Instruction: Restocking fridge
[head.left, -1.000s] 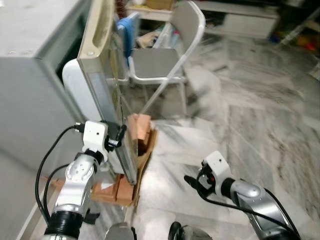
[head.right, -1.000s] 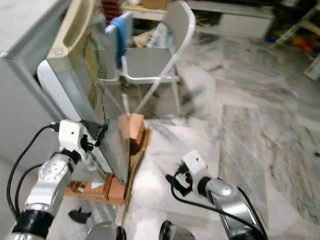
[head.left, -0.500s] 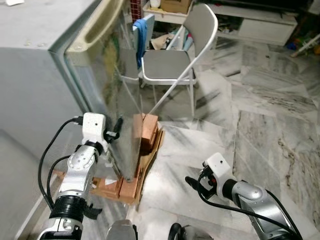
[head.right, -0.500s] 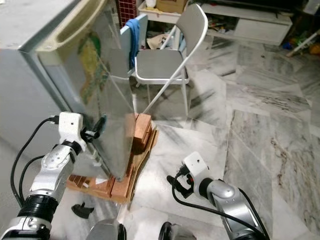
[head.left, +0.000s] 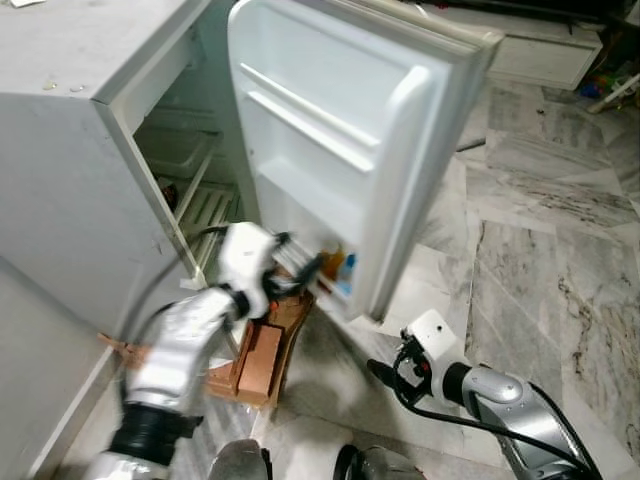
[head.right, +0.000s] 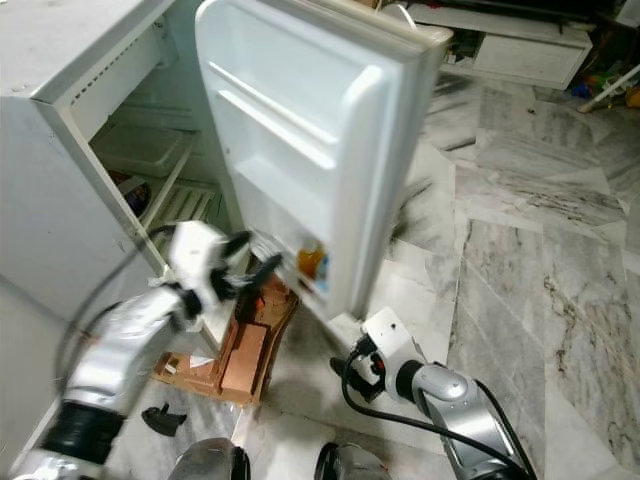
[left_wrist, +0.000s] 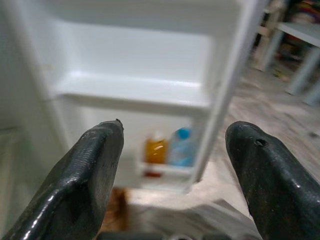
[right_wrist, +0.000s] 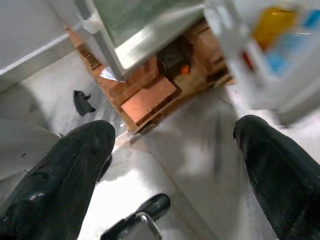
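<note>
Smooth, glossy white plastic is seen lining the fridge door (head.left: 330, 150). Polished, veined grey marble is shown across the floor (head.left: 560, 250). Rough, matt orange bricks (head.left: 260, 360) are seen under the fridge. Shiny black fingers (left_wrist: 90, 185) are shown on the left gripper (left_wrist: 175, 175).

Orange bricks (head.left: 262, 358) are lying on flattened cardboard (head.right: 180, 373) on the grey marble floor (head.left: 540, 230), near a black scrap (head.right: 160, 419).

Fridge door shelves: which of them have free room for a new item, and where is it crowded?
The two upper shelves of the open white fridge door look bare. The bottom shelf is partly taken: an orange bottle and a blue-capped bottle stand together at its outer end, and the left gripper, open, hovers before it. The rest of that shelf is hidden.
</note>
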